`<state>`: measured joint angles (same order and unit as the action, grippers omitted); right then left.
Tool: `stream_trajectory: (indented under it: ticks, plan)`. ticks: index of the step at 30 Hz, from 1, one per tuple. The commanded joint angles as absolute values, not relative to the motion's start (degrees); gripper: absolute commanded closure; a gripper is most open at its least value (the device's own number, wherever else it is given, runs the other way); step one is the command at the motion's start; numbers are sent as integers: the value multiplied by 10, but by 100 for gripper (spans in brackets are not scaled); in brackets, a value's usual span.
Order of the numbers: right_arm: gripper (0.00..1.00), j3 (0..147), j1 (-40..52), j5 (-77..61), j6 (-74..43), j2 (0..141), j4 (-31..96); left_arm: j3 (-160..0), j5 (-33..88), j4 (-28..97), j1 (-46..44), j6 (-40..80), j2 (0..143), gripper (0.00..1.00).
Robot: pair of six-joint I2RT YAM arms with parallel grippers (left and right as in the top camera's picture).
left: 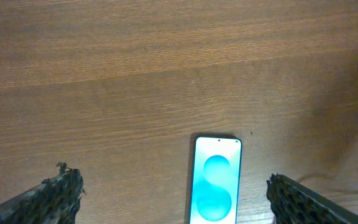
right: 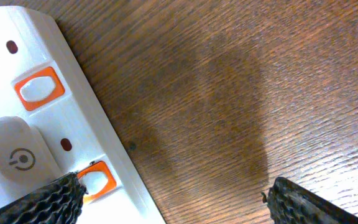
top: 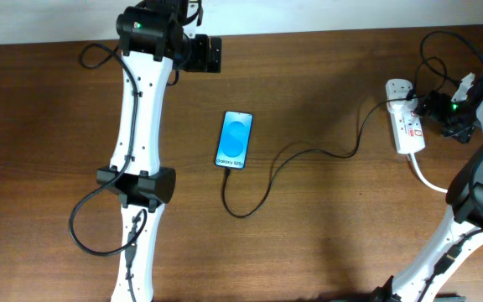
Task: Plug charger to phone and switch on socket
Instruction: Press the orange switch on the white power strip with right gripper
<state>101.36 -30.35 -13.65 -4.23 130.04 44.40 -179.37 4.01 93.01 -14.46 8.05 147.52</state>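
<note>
The phone [top: 235,140] lies flat at the table's middle, its blue-and-white screen lit; it also shows in the left wrist view [left: 215,186]. The charger's thin black cable [top: 309,153] runs from the phone's bottom edge, loops, and goes right to the white socket strip [top: 406,126]. In the right wrist view the strip [right: 73,106] shows two orange switches [right: 39,87] and a white adapter [right: 17,158] plugged in. My right gripper [right: 173,199] is open, its left finger over the strip by the nearer switch. My left gripper [left: 176,199] is open and empty, held above the table behind the phone.
A thick white cord [top: 426,178] leaves the strip toward the right front. Black robot cables [top: 438,50] tangle at the back right, behind the strip. The left arm [top: 137,151] stretches along the table's left side.
</note>
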Motion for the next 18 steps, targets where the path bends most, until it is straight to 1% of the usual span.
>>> stream_trajectory:
  ticks: [1,14,18]
  plan:
    - [2,1015,-296,-161,-34,1310,452,-1795,32,929,-141,88,1470,0]
    - [1,1014,-286,-171,-34,1312,452,-1795,32,929,-141,88,1470,0]
    - [2,1014,-281,-155,-34,1319,453,-1795,32,929,-141,88,1470,1]
